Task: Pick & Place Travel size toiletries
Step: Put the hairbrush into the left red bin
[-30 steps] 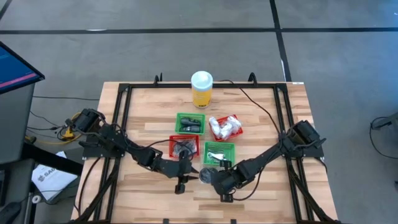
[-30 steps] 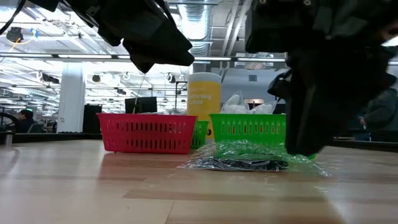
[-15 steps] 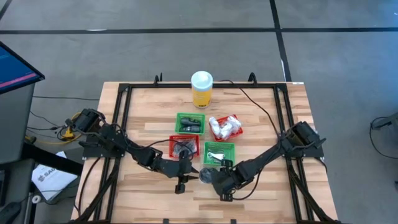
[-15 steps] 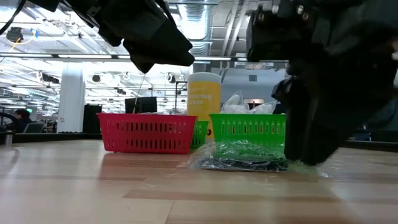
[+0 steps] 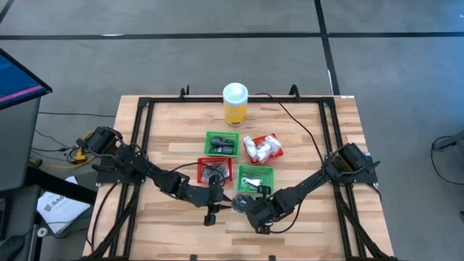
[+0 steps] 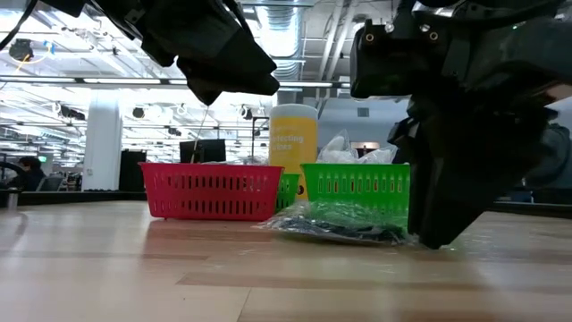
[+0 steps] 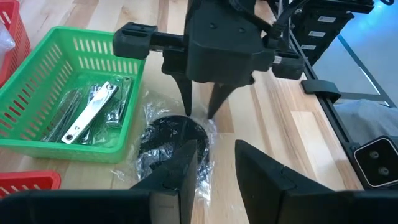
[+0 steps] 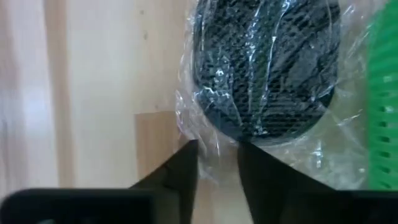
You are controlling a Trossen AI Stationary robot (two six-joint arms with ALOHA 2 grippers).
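Toiletry disc (image 7: 171,134) in clear wrap, on worktop (image 5: 304,138) beside green basket (image 7: 37,93) | my right hand (image 7: 200,113) narrowly parted, closing on wrap edge, I judge | left hand (image 5: 211,214) waits nearby, slightly open, empty.

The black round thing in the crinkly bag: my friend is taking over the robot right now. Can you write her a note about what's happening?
Right claw: down at the black disc in its clear wrapper, fingers closing on the wrapper's edge; one side of the packet looks lifted off the table.
Left claw: open, holding nothing, hovering close by.
Done: silvery nail clippers lie in the near green basket; something dark sits in the far green basket; the red basket holds a packet too.
Left: bin this disc.
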